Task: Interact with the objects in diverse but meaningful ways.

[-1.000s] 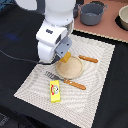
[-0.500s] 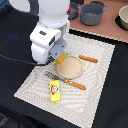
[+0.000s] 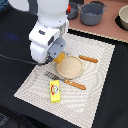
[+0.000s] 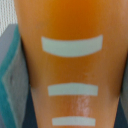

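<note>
**Bread loaf held above the placemat, beside the plate**

From my remote seat I see the gripper (image 3: 59, 56) pinching the orange-yellow bread loaf (image 3: 60, 57), which hangs clear of the woven placemat (image 3: 95, 85) just at the edge of the round tan plate (image 3: 70, 67). In the wrist view the loaf (image 4: 70, 60) fills nearly the whole picture, orange with three pale stripes across it, and a grey-and-teal gripper pad (image 4: 11, 80) presses against one side.

The yellow butter block (image 3: 55, 91) lies flat on the placemat near the desk's front edge, apart from the plate. A wooden-handled fork (image 3: 65, 81) lies between the butter and the plate, and a second wooden-handled utensil (image 3: 88, 59) rests just beyond the plate's far side.

The grey two-handled pot (image 3: 92, 12) stands on the tan mat (image 3: 107, 27) toward the desk's back edge, well apart from the arm. A pale bowl (image 3: 123, 17) sits at the back corner on the exterior view's right, partly cut off.
</note>
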